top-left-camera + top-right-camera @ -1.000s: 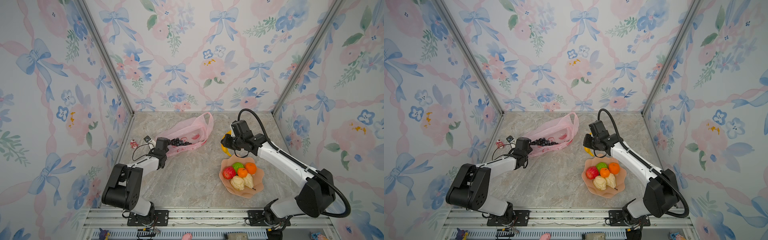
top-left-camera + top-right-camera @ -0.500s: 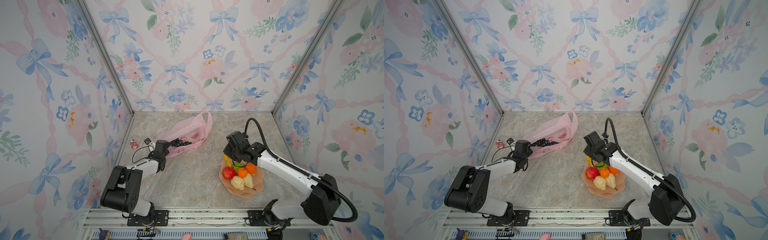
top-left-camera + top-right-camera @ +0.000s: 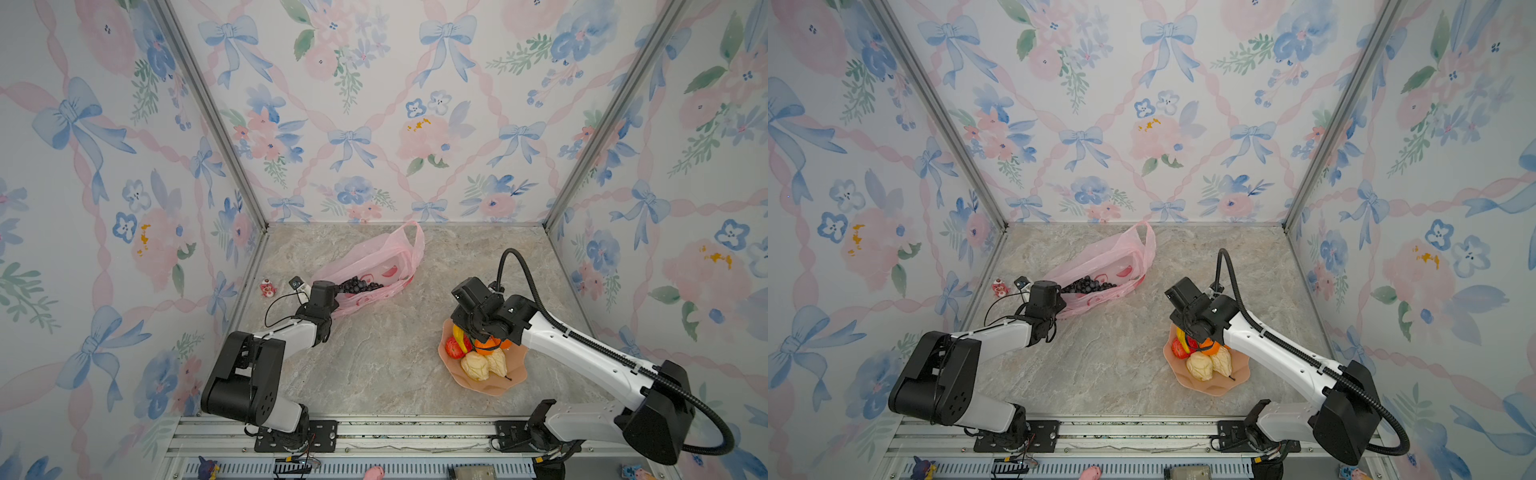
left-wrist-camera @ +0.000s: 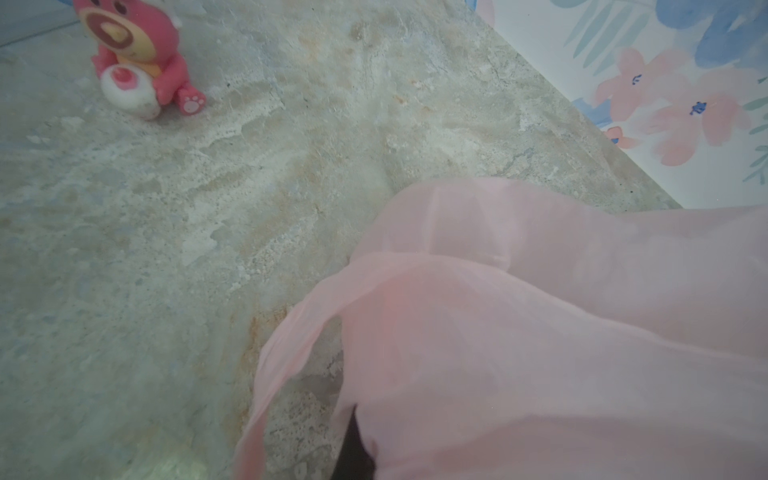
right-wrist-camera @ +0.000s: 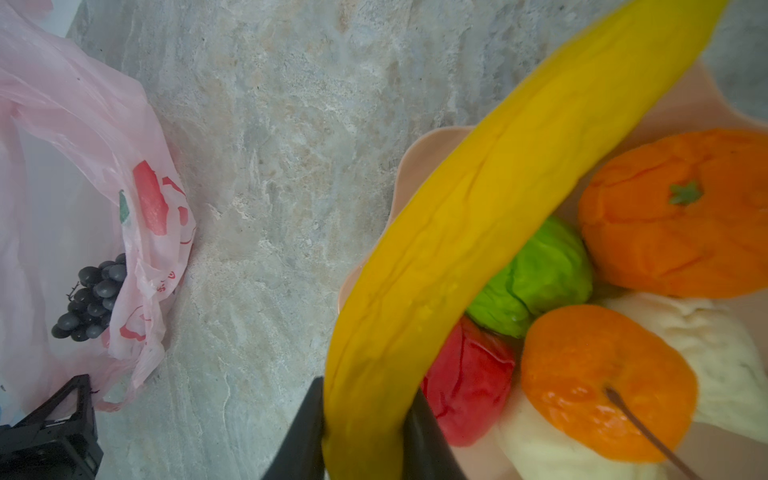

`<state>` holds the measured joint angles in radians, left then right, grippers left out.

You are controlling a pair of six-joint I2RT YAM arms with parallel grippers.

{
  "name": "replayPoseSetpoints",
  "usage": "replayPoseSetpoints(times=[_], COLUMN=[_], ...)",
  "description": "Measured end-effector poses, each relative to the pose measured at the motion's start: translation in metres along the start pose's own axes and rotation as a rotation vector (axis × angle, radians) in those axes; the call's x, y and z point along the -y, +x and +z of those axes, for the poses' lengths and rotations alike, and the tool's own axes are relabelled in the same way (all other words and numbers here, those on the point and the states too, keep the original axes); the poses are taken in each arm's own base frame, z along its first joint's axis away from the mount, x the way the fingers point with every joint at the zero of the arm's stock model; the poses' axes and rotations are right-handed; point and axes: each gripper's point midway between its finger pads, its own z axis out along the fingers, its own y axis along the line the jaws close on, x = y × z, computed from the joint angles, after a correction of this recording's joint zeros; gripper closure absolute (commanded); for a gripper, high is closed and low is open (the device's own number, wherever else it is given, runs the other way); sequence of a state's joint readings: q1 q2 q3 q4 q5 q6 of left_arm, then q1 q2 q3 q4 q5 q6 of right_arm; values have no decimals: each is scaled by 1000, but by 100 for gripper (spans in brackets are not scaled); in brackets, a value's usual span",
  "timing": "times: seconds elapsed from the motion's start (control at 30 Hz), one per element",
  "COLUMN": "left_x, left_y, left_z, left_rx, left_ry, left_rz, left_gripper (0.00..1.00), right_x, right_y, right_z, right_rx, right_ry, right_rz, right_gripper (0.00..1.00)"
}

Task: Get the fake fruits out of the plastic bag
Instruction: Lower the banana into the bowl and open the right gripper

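The right gripper (image 5: 365, 432) pinches one end of the banana (image 5: 498, 199), which slants over the left rim of the plate (image 3: 492, 388); on the plate crowd two oranges (image 5: 681, 216), a green fruit (image 5: 540, 274), a red one (image 5: 469, 382) and pale pears (image 5: 706, 345); well left of the plate and further back lies the pink bag (image 3: 374, 257), with the grapes (image 3: 359, 285) in it; the left gripper (image 3: 330, 296) is clamped tight on the bag's near edge; bare tabletop (image 3: 386, 357) lies open between plate and bag.

Top views: high, front, looking down on whole table (image 3: 374, 370). Wrist views: close; both share plastic bag (image 5: 62, 124).
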<state>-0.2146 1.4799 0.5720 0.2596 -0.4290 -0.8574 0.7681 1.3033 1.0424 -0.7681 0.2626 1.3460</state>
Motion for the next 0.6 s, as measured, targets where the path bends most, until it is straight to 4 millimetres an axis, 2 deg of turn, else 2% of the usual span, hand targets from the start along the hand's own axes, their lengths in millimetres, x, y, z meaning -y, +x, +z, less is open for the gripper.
replayPoseSetpoints(times=[0.43,0.6], left_x=[-2,-2], left_y=[5,5], left_z=[0,0], left_rx=[-11,-11], left_ry=[4,4], left_rz=[2,2], left_gripper=[100,100], right_x=[4,2], right_y=[17,21], right_z=[31,36], right_rx=[-49,-67], right_ry=[65,64], right_rz=[16,22], right_gripper=[83,81])
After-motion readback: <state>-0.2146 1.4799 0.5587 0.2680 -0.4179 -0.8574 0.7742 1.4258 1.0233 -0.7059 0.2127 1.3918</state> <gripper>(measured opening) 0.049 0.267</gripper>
